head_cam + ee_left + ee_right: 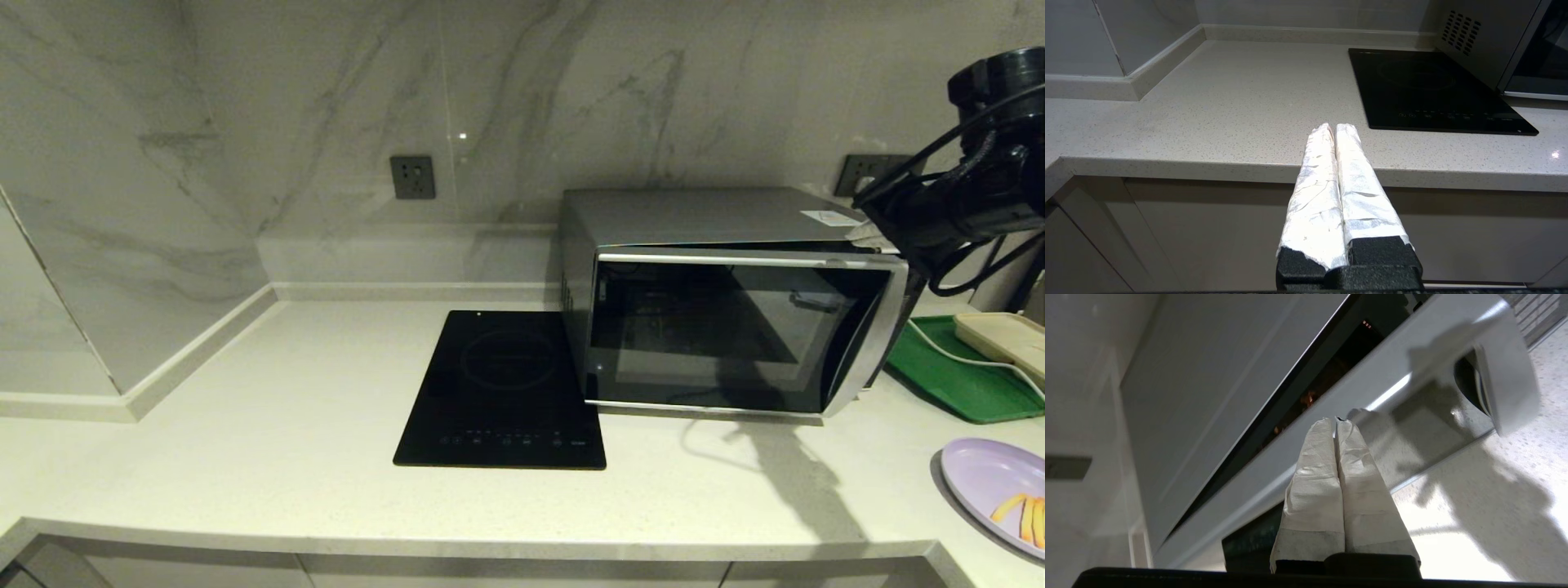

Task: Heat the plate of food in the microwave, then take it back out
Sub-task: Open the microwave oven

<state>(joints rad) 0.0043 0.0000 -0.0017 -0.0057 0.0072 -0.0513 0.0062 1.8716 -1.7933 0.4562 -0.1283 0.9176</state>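
Meanwhile: Microwave Door Ajar

Silver-grey microwave [718,298] sits at the counter's [286,425] back, its dark glass door tipped slightly open along the top. The right end effector [1336,421], fingers pressed together, touches that door's top right corner. The lavender plate of food [992,490] lies near the counter's front right edge. The left end effector [1334,128], likewise closed, hangs beyond the front edge.

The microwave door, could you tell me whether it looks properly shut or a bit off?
The microwave door is ajar: its top edge tilts away from the body, leaving a dark gap. The right tool, shut, sits at that edge.
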